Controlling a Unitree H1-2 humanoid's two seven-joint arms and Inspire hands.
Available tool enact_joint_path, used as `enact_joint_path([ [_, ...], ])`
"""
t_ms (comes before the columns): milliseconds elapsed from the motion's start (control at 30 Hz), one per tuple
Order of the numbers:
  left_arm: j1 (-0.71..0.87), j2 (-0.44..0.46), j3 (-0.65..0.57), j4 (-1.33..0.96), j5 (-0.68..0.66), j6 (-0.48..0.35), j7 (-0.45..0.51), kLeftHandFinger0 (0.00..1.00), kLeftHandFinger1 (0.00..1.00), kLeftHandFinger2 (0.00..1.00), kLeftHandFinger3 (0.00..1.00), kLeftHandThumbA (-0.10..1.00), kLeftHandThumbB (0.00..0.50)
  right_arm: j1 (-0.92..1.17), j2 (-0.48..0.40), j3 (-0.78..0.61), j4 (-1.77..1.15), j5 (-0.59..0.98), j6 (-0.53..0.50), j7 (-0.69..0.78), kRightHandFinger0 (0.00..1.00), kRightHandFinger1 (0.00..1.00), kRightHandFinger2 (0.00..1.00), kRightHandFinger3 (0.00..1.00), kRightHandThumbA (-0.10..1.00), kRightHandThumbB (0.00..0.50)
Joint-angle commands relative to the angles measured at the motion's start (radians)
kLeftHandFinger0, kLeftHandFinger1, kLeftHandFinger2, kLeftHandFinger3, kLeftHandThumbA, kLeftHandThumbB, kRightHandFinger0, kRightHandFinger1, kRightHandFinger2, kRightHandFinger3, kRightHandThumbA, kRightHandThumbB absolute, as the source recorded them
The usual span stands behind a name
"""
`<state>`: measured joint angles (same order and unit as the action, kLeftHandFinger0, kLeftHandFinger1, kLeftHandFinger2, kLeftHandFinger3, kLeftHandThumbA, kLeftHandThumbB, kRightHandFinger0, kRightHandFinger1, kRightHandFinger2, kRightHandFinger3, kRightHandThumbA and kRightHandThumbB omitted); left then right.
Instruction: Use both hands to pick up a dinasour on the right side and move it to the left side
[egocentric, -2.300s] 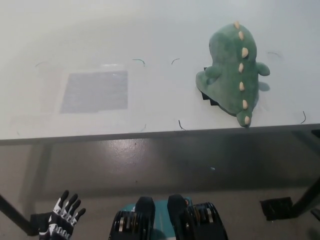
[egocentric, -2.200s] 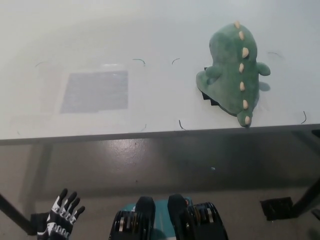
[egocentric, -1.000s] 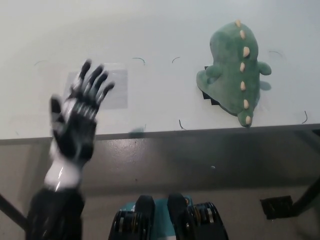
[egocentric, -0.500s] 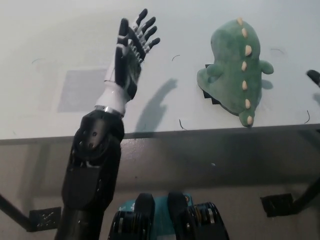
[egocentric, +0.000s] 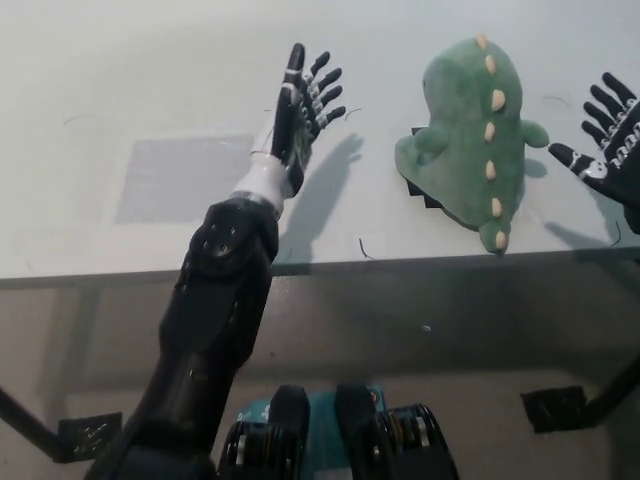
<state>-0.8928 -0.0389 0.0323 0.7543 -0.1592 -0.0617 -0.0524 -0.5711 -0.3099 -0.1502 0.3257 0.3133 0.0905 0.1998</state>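
You have the green plush dinosaur (egocentric: 470, 140) lying on the right part of the pale bench (egocentric: 150, 80), its row of cream back spikes facing up and its tail end close to the bench's near edge; a dark jagged piece shows under its left flank, though you cannot tell what it is. Your left hand (egocentric: 300, 115) is raised over the bench to the left of the dinosaur, released and holding nothing, fingers (egocentric: 322, 85) spread and pointing away from you; it is near the toy but apart from it, and its shadow falls on the bench between the two. Your right hand (egocentric: 610, 140) comes in at the picture's right edge, on the far side of the dinosaur, also released with fingers apart and grasping nothing; it stands just beside the toy's small arm without touching it. So the dinosaur sits between your two hands, untouched. A grey rectangular patch (egocentric: 180, 178) lies on the left part of the bench, beside your left forearm; a few thin dark curved marks are scattered on the bench surface.
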Motion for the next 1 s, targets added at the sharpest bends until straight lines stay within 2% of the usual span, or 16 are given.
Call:
enact_joint_path([
  [0, -0.096, -0.010, 0.004, 0.066, 0.008, -0.090, -0.008, 0.98, 1.00, 1.00, 1.00, 1.00, 0.451, -0.088, -0.006, -0.008, 0.054, 0.004, -0.074, 0.034, 1.00, 1.00, 1.00, 1.00, 1.00, 0.152],
  [100, -0.111, -0.021, 0.005, 0.096, 0.007, -0.084, -0.005, 0.98, 1.00, 1.00, 1.00, 1.00, 0.419, -0.108, -0.009, -0.007, 0.093, 0.004, -0.060, 0.039, 1.00, 1.00, 1.00, 1.00, 1.00, 0.143],
  [167, -0.122, -0.024, 0.001, 0.114, 0.012, -0.083, -0.007, 0.97, 1.00, 1.00, 1.00, 1.00, 0.421, -0.119, -0.012, -0.006, 0.105, 0.006, -0.051, 0.047, 1.00, 1.00, 1.00, 1.00, 1.00, 0.147],
  [233, -0.145, -0.030, 0.007, 0.131, 0.006, -0.062, -0.006, 0.99, 1.00, 1.00, 1.00, 1.00, 0.397, -0.144, -0.018, -0.003, 0.145, 0.009, -0.056, 0.067, 1.00, 1.00, 1.00, 1.00, 1.00, 0.121],
  [333, -0.175, -0.039, 0.017, 0.174, -0.001, -0.063, -0.003, 0.99, 1.00, 1.00, 1.00, 1.00, 0.378, -0.173, -0.023, -0.002, 0.192, 0.006, -0.059, 0.079, 1.00, 1.00, 1.00, 1.00, 1.00, 0.144],
  [400, -0.200, -0.040, 0.021, 0.218, 0.002, -0.077, -0.006, 0.99, 1.00, 1.00, 1.00, 1.00, 0.383, -0.193, -0.025, -0.004, 0.229, 0.005, -0.069, 0.087, 1.00, 1.00, 1.00, 1.00, 1.00, 0.134],
  [467, -0.235, -0.048, 0.024, 0.277, -0.004, -0.057, -0.017, 1.00, 1.00, 1.00, 1.00, 1.00, 0.394, -0.211, -0.031, 0.003, 0.256, -0.016, -0.067, 0.077, 1.00, 1.00, 1.00, 1.00, 1.00, 0.165],
  [567, -0.288, -0.052, 0.036, 0.342, -0.009, -0.060, -0.019, 1.00, 1.00, 1.00, 1.00, 1.00, 0.396, -0.261, -0.034, 0.009, 0.335, -0.031, -0.095, 0.078, 1.00, 1.00, 1.00, 1.00, 1.00, 0.185],
  [667, -0.342, -0.054, 0.050, 0.410, -0.015, -0.074, -0.019, 1.00, 1.00, 1.00, 1.00, 1.00, 0.398, -0.301, -0.031, 0.011, 0.394, -0.043, -0.119, 0.072, 1.00, 1.00, 1.00, 1.00, 1.00, 0.171],
  [733, -0.372, -0.064, 0.076, 0.432, -0.042, -0.057, -0.027, 1.00, 1.00, 1.00, 1.00, 1.00, 0.426, -0.319, -0.027, 0.009, 0.422, -0.041, -0.120, 0.073, 1.00, 1.00, 1.00, 1.00, 1.00, 0.190],
  [767, -0.391, -0.064, 0.088, 0.448, -0.049, -0.052, -0.028, 1.00, 1.00, 1.00, 1.00, 1.00, 0.428, -0.334, -0.023, 0.004, 0.437, -0.037, -0.121, 0.069, 1.00, 1.00, 1.00, 1.00, 1.00, 0.216],
  [900, -0.427, -0.065, 0.122, 0.487, -0.058, -0.038, -0.018, 1.00, 1.00, 1.00, 1.00, 1.00, 0.432, -0.367, -0.023, 0.005, 0.515, -0.041, -0.149, 0.078, 1.00, 1.00, 1.00, 1.00, 1.00, 0.255],
  [967, -0.438, -0.063, 0.132, 0.505, -0.061, -0.037, -0.015, 1.00, 1.00, 1.00, 1.00, 1.00, 0.452, -0.387, -0.027, 0.008, 0.557, -0.044, -0.160, 0.088, 1.00, 1.00, 1.00, 1.00, 1.00, 0.299],
])
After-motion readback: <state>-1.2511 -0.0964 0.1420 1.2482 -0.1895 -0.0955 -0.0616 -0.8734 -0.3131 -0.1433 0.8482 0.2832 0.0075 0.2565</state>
